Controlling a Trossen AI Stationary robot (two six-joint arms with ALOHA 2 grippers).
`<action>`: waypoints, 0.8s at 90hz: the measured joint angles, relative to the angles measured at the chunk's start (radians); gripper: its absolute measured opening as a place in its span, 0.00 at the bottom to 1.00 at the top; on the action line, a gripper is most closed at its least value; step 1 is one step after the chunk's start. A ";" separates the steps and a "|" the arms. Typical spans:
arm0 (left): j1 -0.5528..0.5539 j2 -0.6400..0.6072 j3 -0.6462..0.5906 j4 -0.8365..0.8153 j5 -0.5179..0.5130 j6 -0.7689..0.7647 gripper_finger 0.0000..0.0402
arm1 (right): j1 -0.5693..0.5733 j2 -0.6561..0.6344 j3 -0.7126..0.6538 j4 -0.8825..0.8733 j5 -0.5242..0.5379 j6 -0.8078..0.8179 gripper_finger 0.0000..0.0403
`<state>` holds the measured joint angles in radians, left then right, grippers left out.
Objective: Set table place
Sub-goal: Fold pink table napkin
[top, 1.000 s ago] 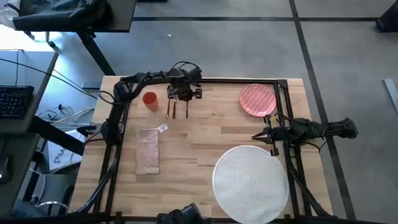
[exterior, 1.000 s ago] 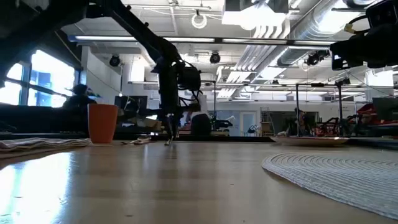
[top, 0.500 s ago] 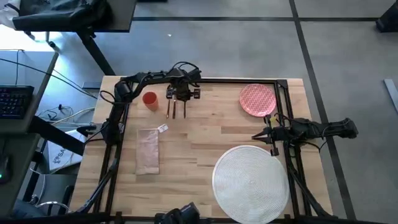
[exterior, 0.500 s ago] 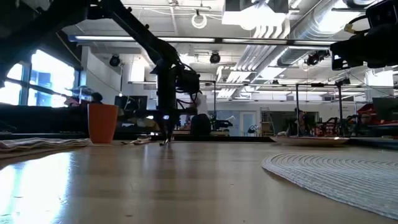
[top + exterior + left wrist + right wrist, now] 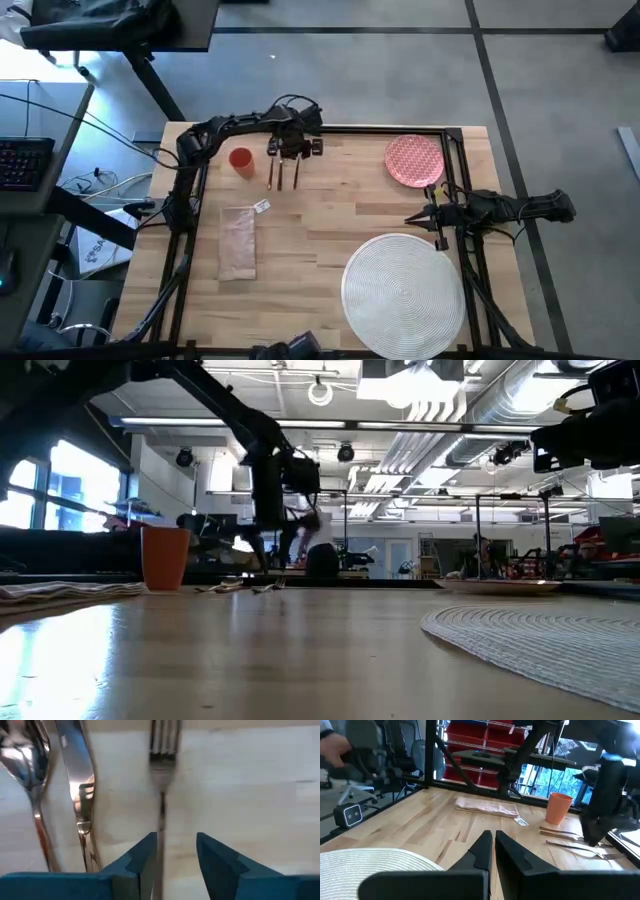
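- The left claw [image 5: 291, 148] had drawn back toward the far edge of the surface [image 5: 330, 225] over the last second, ending above the head ends of the cutlery instead of over their middle.
- In the low view it had also risen: a second earlier its fingers reached down to the wood, and now they hung spread just above it.
- The left wrist view showed that claw open and empty, its fingertips [image 5: 142, 855] on either side of the fork [image 5: 161, 780], whose handle ran between them; whether they touched the handle could not be told, the view being blurred.
- The knife [image 5: 77, 785] and spoon [image 5: 30, 770] lay just beside the fork, parallel, all flat on the wood.
- This read as the claw backing away from the fork, having just set it down and let go.
- The orange cup [image 5: 240, 159] stood just beside the cutlery near the far left corner; the napkin [image 5: 238, 243] lay along the left edge.
- The pink plate [image 5: 414, 160] sat at the far right corner, off the bare white placemat [image 5: 403, 295] at the near right.
- The right claw [image 5: 428, 217] waited closed between plate and placemat, holding nothing.
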<state>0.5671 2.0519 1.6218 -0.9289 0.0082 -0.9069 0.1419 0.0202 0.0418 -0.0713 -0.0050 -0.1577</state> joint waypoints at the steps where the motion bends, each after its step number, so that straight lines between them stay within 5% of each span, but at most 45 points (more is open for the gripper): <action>1: -0.004 -0.008 0.000 0.000 0.000 0.003 0.30 | 0.000 0.000 0.000 0.000 0.002 0.000 0.00; 26: -0.288 -0.209 0.002 -0.082 0.010 -0.016 0.24 | 0.000 0.000 0.000 0.001 0.015 0.000 0.00; 47: -0.635 -0.252 -0.007 -0.369 -0.017 -0.336 0.23 | 0.000 0.000 0.000 0.001 0.016 0.000 0.00; 58: -0.692 -0.253 -0.094 -0.417 0.010 -0.481 0.25 | 0.000 0.000 0.000 0.001 0.016 0.000 0.00; 72: -0.689 -0.253 -0.254 -0.376 0.131 -0.481 0.29 | 0.000 0.000 0.000 0.001 0.016 0.000 0.00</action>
<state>-0.1219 1.7992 1.3680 -1.3048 0.1389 -1.3884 0.1419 0.0200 0.0418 -0.0706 0.0109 -0.1577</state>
